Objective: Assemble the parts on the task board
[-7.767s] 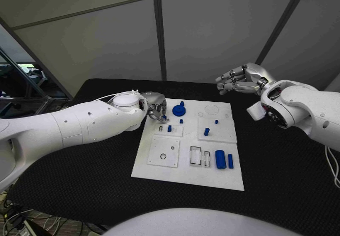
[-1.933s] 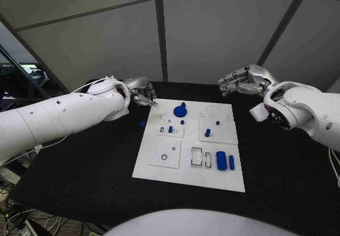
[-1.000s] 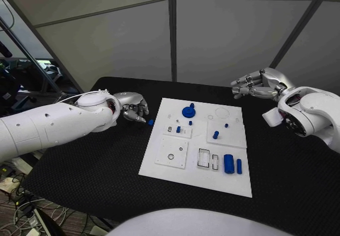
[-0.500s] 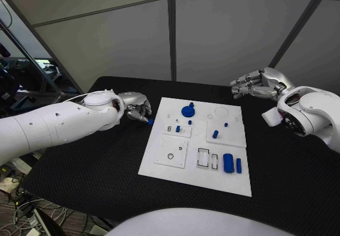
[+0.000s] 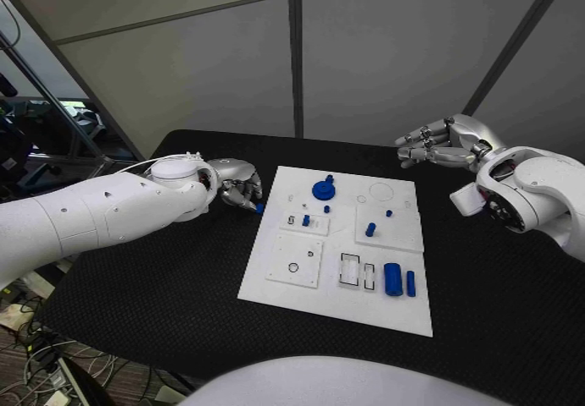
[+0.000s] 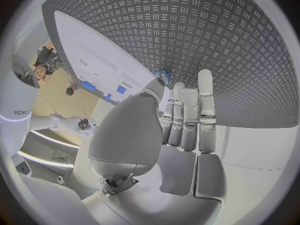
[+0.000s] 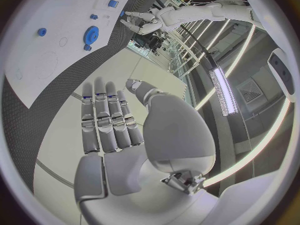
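The white task board lies mid-table with a blue gear, a thick blue cylinder and several small blue pegs on it. One small blue part lies on the black mat just off the board's left edge. My left hand is low beside it, fingers nearly straight, and its thumb tip reaches the blue part; no grip on it shows. My right hand hovers above the table's far right, away from the board, its fingers spread straight and holding nothing.
Recessed slots and a round hole mark the board's near half. Black mat surrounds the board on all sides. Grey wall panels stand behind the table's far edge.
Since the oldest frame my left hand has left the board and come down at its left edge, by the blue part on the mat. The camera shifted. My right hand has stayed put.
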Available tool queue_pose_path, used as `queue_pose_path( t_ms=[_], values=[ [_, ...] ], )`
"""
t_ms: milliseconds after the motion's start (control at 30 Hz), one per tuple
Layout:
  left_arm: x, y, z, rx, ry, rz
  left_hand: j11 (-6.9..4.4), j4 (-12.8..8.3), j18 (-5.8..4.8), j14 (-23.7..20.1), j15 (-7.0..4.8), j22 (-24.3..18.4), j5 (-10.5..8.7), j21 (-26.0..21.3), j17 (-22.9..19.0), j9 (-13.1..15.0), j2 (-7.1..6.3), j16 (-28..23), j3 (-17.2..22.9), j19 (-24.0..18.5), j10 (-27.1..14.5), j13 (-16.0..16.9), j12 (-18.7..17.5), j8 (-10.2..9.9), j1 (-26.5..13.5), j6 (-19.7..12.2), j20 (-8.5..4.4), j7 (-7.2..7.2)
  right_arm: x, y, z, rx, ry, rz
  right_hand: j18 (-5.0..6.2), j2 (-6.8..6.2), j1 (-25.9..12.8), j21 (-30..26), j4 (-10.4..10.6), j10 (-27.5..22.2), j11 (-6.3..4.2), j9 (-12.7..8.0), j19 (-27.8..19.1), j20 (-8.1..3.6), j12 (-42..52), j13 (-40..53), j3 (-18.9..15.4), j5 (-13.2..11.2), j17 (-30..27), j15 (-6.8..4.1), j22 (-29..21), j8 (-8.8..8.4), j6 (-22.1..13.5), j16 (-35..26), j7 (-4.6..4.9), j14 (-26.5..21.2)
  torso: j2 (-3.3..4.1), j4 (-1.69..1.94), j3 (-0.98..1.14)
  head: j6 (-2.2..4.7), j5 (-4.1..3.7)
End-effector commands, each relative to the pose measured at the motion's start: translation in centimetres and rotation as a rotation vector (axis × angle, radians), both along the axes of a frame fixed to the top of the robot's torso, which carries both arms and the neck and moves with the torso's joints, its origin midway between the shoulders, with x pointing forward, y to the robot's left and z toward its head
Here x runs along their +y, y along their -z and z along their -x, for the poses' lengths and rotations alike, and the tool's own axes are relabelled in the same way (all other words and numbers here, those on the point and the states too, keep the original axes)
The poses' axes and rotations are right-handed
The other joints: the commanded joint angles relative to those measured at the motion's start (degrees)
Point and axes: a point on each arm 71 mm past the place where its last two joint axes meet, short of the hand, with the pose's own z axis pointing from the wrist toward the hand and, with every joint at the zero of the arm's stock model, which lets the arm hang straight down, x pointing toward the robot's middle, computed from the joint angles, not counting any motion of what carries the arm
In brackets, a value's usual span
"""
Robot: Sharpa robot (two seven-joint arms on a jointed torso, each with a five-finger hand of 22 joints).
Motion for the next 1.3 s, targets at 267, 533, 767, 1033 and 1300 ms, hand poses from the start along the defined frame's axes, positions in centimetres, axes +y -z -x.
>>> queue_pose_path(
  t_ms=[267,533,767,1033,1300],
  values=[
    [-0.3,0.1,0.1,0.018,0.027,-0.010,-0.08,0.45,-0.82,0.64,0.03,0.39,-0.16,0.04,0.95,-0.14,0.57,1.36,-1.02,0.39,-0.76,0.56,1.22,-0.77,0.02,0.59,-0.19,-0.08,0.2,-0.1,0.0,-0.006,-0.013,-0.005,0.18,0.48,-0.08,-0.38,-0.01,-0.14,-0.37,0.02,0.31,0.11,0.19,-0.06,0.20,0.38,-0.05,-0.35,-0.08,0.34,0.17,0.03,-0.11,0.14,-0.02,0.02,0.02,-0.09,-0.11],
    [-0.6,0.2,-0.1,0.017,0.034,-0.007,-0.09,0.70,-0.82,0.85,0.02,0.62,-0.13,0.06,1.46,-0.23,0.71,1.98,-1.41,0.42,-0.99,0.84,1.67,-1.14,-0.02,0.53,-0.20,0.04,0.2,-0.1,0.0,-0.005,-0.015,-0.005,0.17,0.53,-0.11,-0.40,0.01,-0.13,-0.36,0.02,0.35,0.10,0.23,-0.10,0.22,0.39,-0.06,-0.35,-0.09,0.36,0.17,0.04,-0.10,0.16,0.02,-0.03,0.02,-0.10,-0.17],
    [-1.0,0.3,-0.3,0.018,0.037,-0.005,-0.12,0.82,-0.81,1.06,0.00,0.79,-0.08,0.10,1.88,-0.25,1.05,2.46,-1.48,0.46,-1.03,1.01,1.98,-1.33,0.14,0.59,-0.21,0.15,0.3,-0.1,0.0,-0.005,-0.016,-0.005,0.17,0.53,-0.11,-0.40,0.01,-0.13,-0.36,0.02,0.35,0.10,0.23,-0.10,0.22,0.39,-0.06,-0.35,-0.09,0.36,0.17,0.04,-0.10,0.16,-0.02,-0.01,0.01,-0.27,-0.37],
    [-1.3,0.7,-0.3,0.036,0.038,-0.014,-0.21,0.82,-0.80,1.10,-0.06,1.11,-0.05,0.16,2.15,-0.18,1.49,2.87,-1.54,0.52,-1.12,1.26,2.44,-1.38,0.71,1.26,-0.25,0.12,0.4,-0.1,0.0,-0.003,-0.019,-0.005,0.17,0.53,-0.11,-0.40,0.01,-0.13,-0.36,0.02,0.35,0.10,0.23,-0.10,0.22,0.39,-0.06,-0.35,-0.09,0.36,0.17,0.04,-0.10,0.16,0.02,0.02,0.01,-0.47,-0.50],
    [-1.0,1.1,-0.2,0.054,0.032,-0.041,-0.27,0.56,-0.79,1.04,-0.12,1.45,-0.05,0.20,2.34,-0.12,1.59,3.18,-1.65,0.51,-1.27,1.40,2.74,-1.38,1.48,2.01,-0.31,0.10,0.3,-0.1,0.0,-0.002,-0.019,-0.004,0.17,0.53,-0.11,-0.40,0.01,-0.13,-0.36,0.02,0.35,0.10,0.23,-0.10,0.22,0.39,-0.06,-0.35,-0.09,0.36,0.17,0.04,-0.10,0.16,-0.04,0.09,0.01,-0.69,-0.52]
  ],
)
